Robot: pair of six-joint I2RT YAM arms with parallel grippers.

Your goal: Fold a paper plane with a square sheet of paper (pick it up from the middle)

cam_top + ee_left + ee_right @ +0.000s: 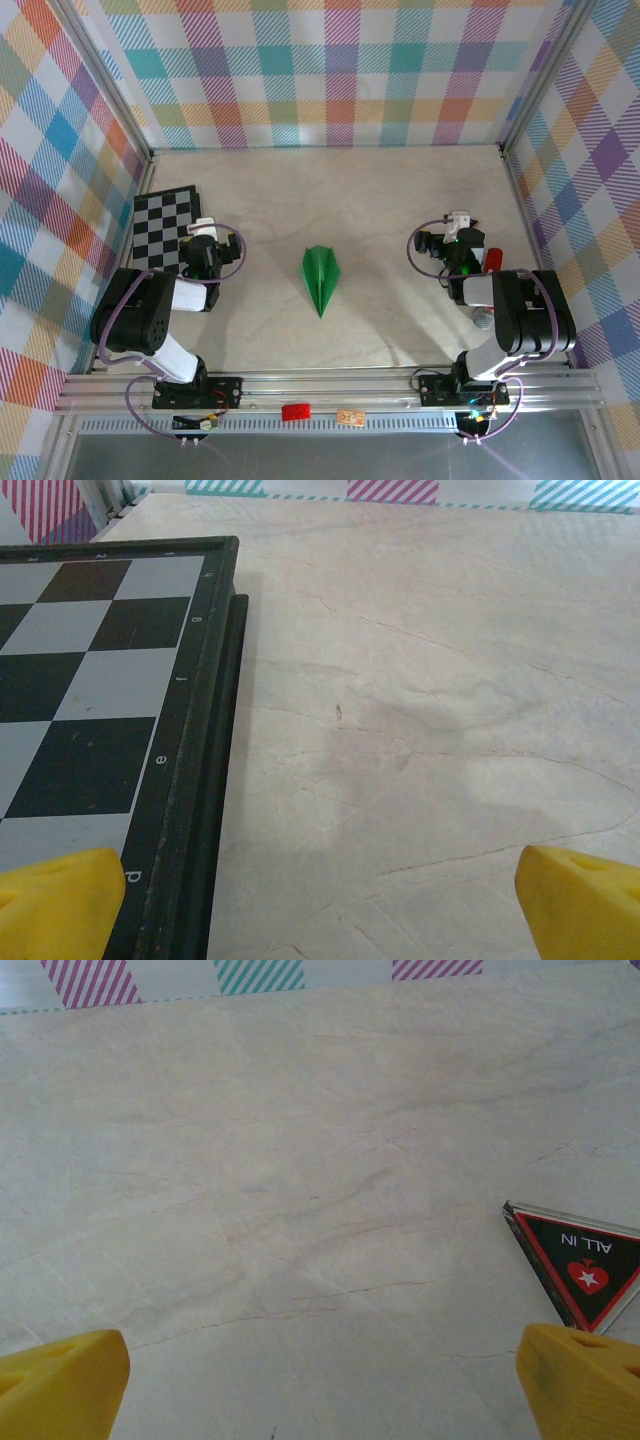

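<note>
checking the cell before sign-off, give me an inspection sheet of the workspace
surface: pale marbled table, no spill seen
job's things: green paper plane folded, mid-table, point toward the arm bases, apart from both hands
clutter: chessboard far left; red-and-black triangle and red cylinder at right
hands: left hand open, empty, over the chessboard's edge; right hand open, empty
cables: purple cables looped at the wrists, clear of the plane
surroundings: checked walls on three sides

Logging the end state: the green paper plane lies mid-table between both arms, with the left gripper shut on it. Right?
No. The left wrist view shows the left gripper open, empty, by the chessboard; the paper plane lies mid-table.
</note>
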